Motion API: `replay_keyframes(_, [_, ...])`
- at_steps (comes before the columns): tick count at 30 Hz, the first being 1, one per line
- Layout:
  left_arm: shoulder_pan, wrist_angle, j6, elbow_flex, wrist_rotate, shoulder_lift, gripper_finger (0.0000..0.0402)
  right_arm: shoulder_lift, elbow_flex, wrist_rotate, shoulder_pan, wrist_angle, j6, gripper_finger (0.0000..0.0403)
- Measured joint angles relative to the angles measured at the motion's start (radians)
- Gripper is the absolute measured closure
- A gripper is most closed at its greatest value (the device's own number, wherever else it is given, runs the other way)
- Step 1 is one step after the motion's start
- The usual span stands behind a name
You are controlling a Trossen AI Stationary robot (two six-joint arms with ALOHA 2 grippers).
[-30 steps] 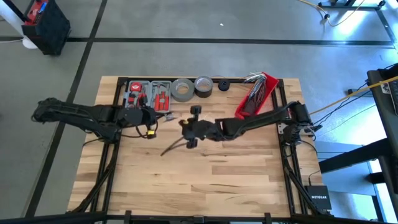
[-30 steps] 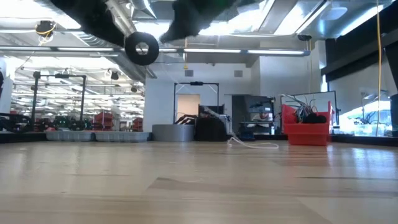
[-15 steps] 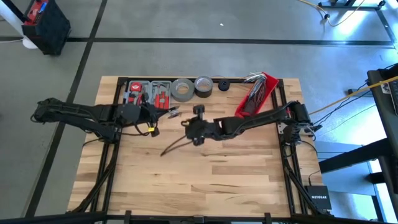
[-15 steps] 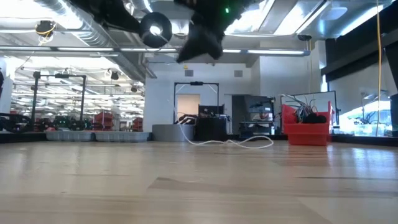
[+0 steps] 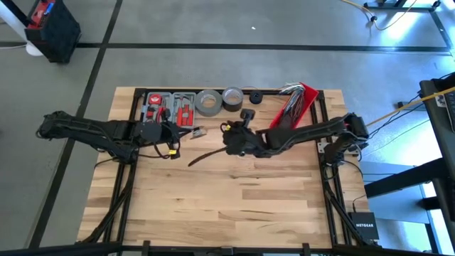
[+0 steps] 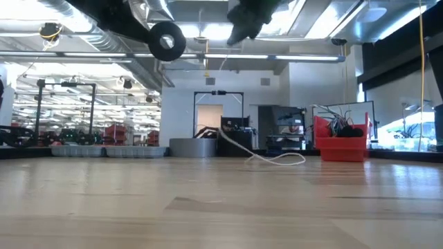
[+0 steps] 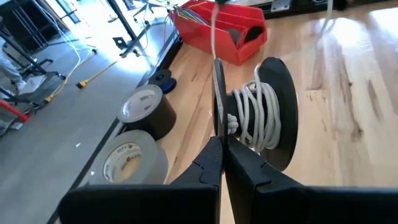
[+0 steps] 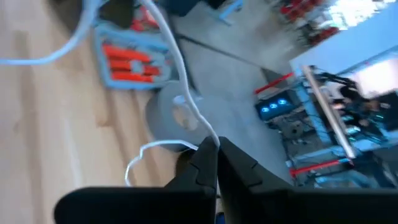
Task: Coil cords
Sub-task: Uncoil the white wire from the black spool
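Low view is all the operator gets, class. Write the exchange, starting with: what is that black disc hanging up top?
Observer: A black spool with white cord wound on it. The left gripper is shut on its flange.
Operator: What holds the cord up off the table?
Observer: The right gripper, shut on the white cord.
Operator: Anything at the far edge I can't make out?
Observer: An open tool case lies beside the grey tape roll.
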Motion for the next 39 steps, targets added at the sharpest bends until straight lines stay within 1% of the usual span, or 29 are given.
replay_keyframes(3, [0.000,-0.021,-0.014,0.000,0.001,0.000,0.0400,-0.011,0.000,0.052,0.030,0.037,0.012,0.0397])
replay_keyframes(5, [0.007,-0.022,-0.014,0.000,0.001,0.005,0.0400,-0.010,0.000,0.041,0.051,0.077,-0.014,0.0397])
replay_keyframes(7, [0.019,-0.022,-0.014,0.000,0.001,0.005,0.0400,-0.009,0.000,0.003,0.073,0.133,-0.057,0.0397])
replay_keyframes(10, [0.048,-0.021,-0.016,0.000,-0.032,0.005,0.0400,-0.009,0.000,-0.113,0.098,0.213,-0.105,0.0397])
replay_keyframes(14, [0.084,-0.014,-0.060,0.000,-0.148,0.005,0.0400,-0.009,0.000,-0.300,0.121,0.264,-0.141,0.0397])
replay_keyframes(18, [0.106,-0.014,-0.097,0.000,-0.245,0.005,0.0400,-0.009,0.000,-0.520,0.118,0.227,-0.141,0.0397])
replay_keyframes(19, [0.108,-0.014,-0.098,0.000,-0.255,0.005,0.0400,-0.008,0.000,-0.559,0.117,0.213,-0.137,0.0397])
replay_keyframes(21, [0.109,-0.013,-0.093,0.000,-0.260,0.005,0.0400,0.000,0.000,-0.590,0.107,0.180,-0.135,0.0397])
replay_keyframes(24, [0.098,-0.013,-0.056,0.000,-0.261,0.005,0.0400,0.018,0.000,-0.590,0.089,0.104,-0.109,0.0397])
replay_keyframes(28, [0.076,0.001,-0.053,-0.001,-0.260,0.003,0.0400,0.031,0.000,-0.588,0.044,0.003,-0.041,0.0397])
replay_keyframes(31, [0.051,0.009,-0.042,-0.001,-0.261,-0.002,0.0400,0.035,0.000,-0.556,-0.001,-0.074,0.017,0.0397])
replay_keyframes(33, [0.034,0.017,-0.026,-0.001,-0.261,-0.004,0.0400,0.036,0.000,-0.498,-0.028,-0.127,0.061,0.0397])
replay_keyframes(35, [0.019,0.012,-0.012,-0.001,-0.260,-0.006,0.0400,0.036,0.000,-0.416,-0.051,-0.193,0.113,0.0397])
replay_keyframes(39, [-0.008,-0.011,-0.006,-0.001,-0.260,-0.011,0.0400,0.032,0.000,-0.153,-0.075,-0.370,0.255,0.0397])
